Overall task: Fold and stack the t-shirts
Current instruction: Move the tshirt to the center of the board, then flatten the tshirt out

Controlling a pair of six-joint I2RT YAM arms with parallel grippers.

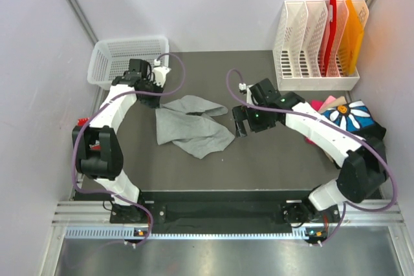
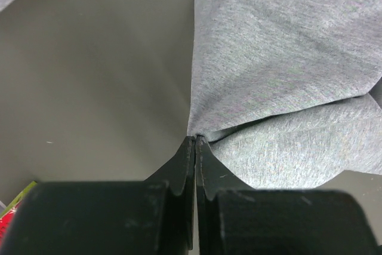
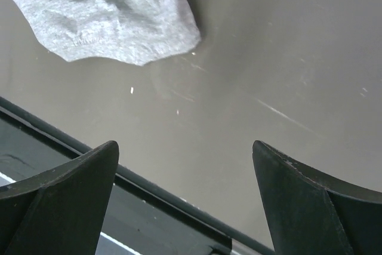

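Observation:
The light grey t-shirt [image 1: 191,126] lies crumpled on the dark table, left of centre. My left gripper [image 1: 161,95] is at its far left corner. In the left wrist view the left gripper [image 2: 196,139] is shut on a pinch of the grey t-shirt [image 2: 286,70], which fans out from the tips. My right gripper [image 1: 240,123] is open and empty, just right of the shirt. In the right wrist view the right gripper [image 3: 185,159] hangs over bare table, with an edge of the shirt [image 3: 113,16] at the upper left.
A white basket [image 1: 127,56] stands at the back left. A white file rack [image 1: 314,43] with red and orange folders stands at the back right. A pile of other shirts [image 1: 348,117], blue-and-white and pink, lies at the right edge under the right arm.

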